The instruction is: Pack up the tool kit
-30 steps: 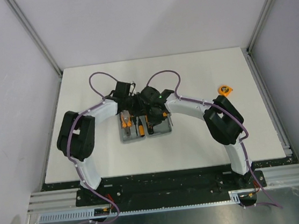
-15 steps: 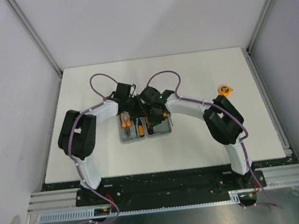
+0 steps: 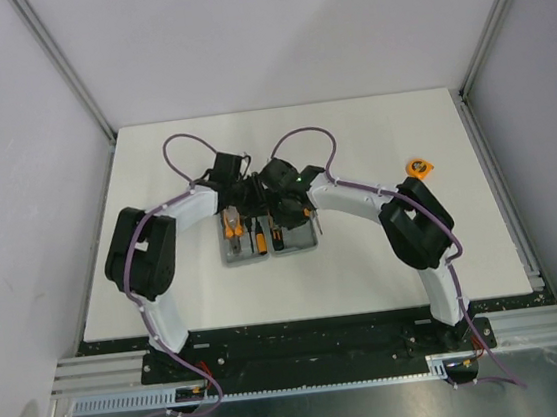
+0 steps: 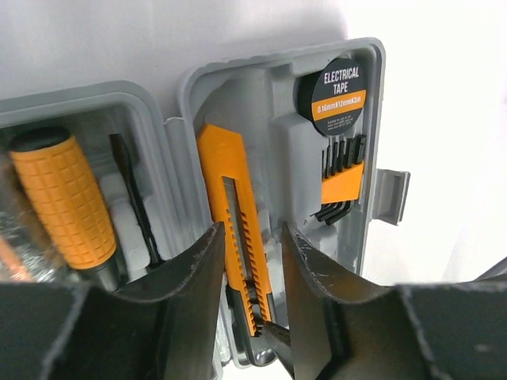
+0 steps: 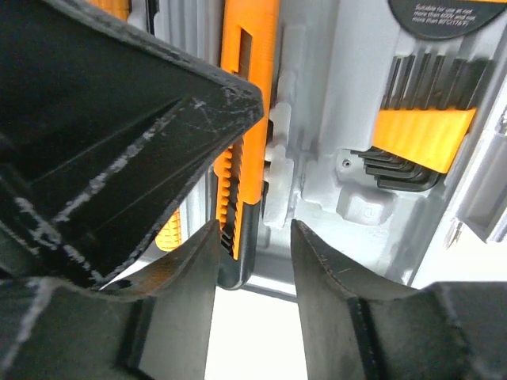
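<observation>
Top view: the grey case [image 3: 298,244] lies open and flat near the middle of the table [image 3: 386,267], slightly left, with tools seated in it. Both arm heads crowd over its far half and hide the fingers. A small orange object [image 3: 418,166] sits well apart, toward the right edge.

Left wrist view: the left gripper [image 4: 251,231] is parted. Its fingers stand either side of the orange knife [image 4: 230,170] in its slot, not clamped on it. This view shows the orange-handled screwdriver [image 4: 63,202] in the neighbouring half and the tape roll [image 4: 341,89] label whole.

Right wrist view: the right gripper [image 5: 255,233] is parted likewise over the knife's end, gripping nothing. The hex keys [image 5: 418,131] show closer here. A large black body blocks the upper left.
</observation>
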